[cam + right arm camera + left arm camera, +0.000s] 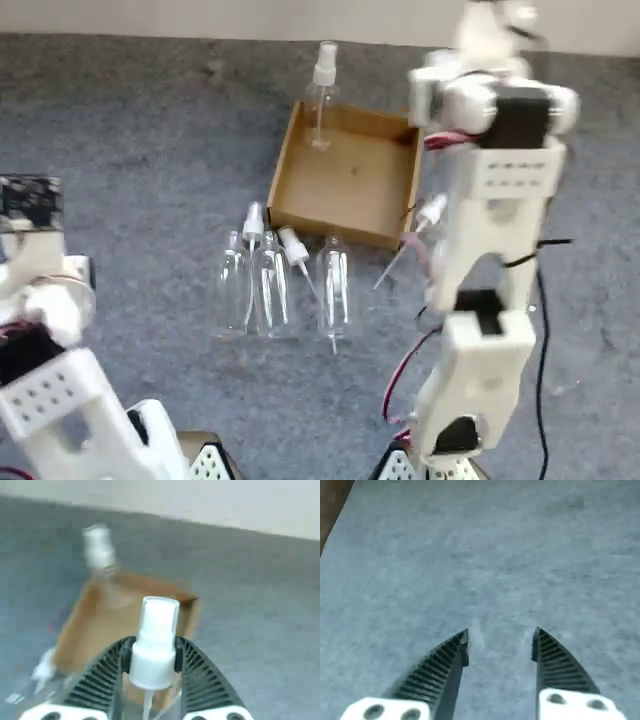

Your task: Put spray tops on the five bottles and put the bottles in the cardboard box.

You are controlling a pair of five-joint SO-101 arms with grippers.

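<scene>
The bench lies open on its left side, and the left gripper hangs over bare surface, jaws apart; the jaws of the right gripper are taken up by a spray top; the floor of the cardboard box is mostly free, save a capped bottle standing in its far left corner; three bottles crowd together just before its near wall, a loose top slanting among them, so gaps are narrow; the right arm rises beside the box's right wall, barring that side.

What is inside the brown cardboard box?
In the brown cardboard box, one clear plastic bottle with a white spray top stands at the far wall. An arm covers one far corner.
</scene>
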